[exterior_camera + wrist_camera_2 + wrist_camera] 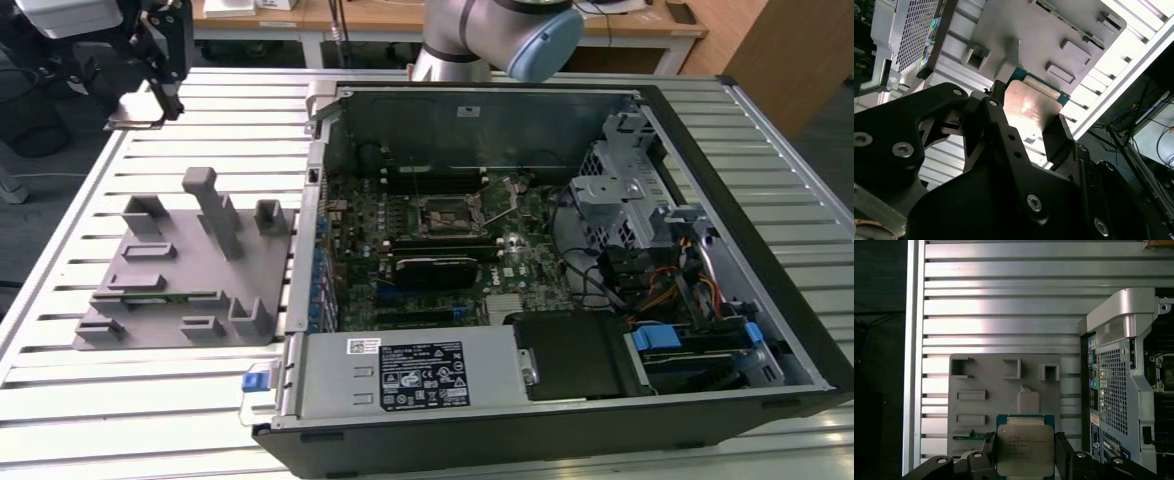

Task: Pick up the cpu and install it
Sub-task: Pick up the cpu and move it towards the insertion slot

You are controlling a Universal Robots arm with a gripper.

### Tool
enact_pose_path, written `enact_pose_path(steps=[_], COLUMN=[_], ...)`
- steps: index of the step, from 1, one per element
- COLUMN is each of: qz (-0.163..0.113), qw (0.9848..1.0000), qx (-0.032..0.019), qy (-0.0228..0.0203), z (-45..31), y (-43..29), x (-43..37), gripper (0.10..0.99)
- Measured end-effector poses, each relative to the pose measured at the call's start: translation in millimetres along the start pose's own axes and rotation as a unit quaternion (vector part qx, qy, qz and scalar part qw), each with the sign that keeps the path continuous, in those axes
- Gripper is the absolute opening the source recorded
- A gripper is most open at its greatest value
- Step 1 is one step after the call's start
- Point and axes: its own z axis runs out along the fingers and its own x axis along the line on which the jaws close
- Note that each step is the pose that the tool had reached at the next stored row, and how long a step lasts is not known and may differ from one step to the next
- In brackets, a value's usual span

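Up above the worktop (1004,305), near the grey fixture (984,390), holds the cpu (1023,447) pinched by 2 opposite edges in the gripper (1029,112), silvery top facing the wrist, apart from the computer case (747,200).

Slatted metal table (200,420), grey fixture (187,270), open computer case (534,440)

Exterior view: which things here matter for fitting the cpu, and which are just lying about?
Part of the job:
cpu, held by the gripper
black socket
open computer case

Just lying about:
grey fixture
power supply
drive cage
cables
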Motion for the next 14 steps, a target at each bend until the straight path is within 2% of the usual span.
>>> enact_pose_path(steps=[14], qz=[0.0], qw=[1.0], qx=[0.0], qy=[0.0012], z=[-0.2], y=[0.3], x=[-13.9], gripper=[0.545])
